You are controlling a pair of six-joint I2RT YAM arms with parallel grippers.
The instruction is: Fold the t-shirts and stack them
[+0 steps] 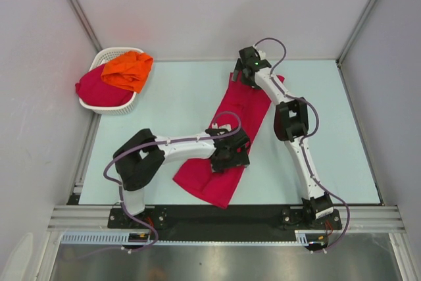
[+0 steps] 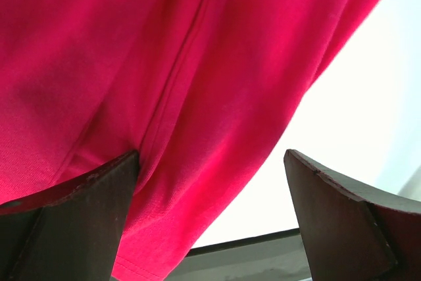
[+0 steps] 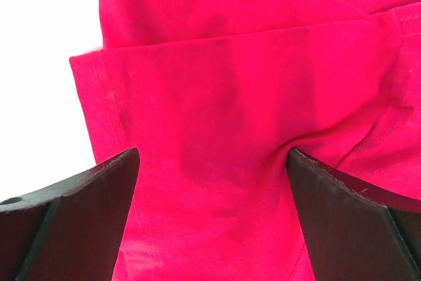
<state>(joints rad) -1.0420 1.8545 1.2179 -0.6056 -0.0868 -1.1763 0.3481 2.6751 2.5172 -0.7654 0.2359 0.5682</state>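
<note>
Crimson-pink t-shirt (image 1: 248,106) lies as a long strip, diagonal across the pale table (image 1: 171,103). Left gripper (image 1: 230,153) sits over its near end, jaws spread wide, nothing held; one finger above cloth, the other above bare table. Right gripper (image 1: 247,70) is over the far end, jaws equally wide, empty, stitched hem below. Orange t-shirt (image 1: 128,70) is heaped on a second crimson-pink t-shirt (image 1: 99,89) in the white slotted basket (image 1: 108,52), far left corner

No text, label, brand or number reads anywhere; any print is perhaps too small.
</note>
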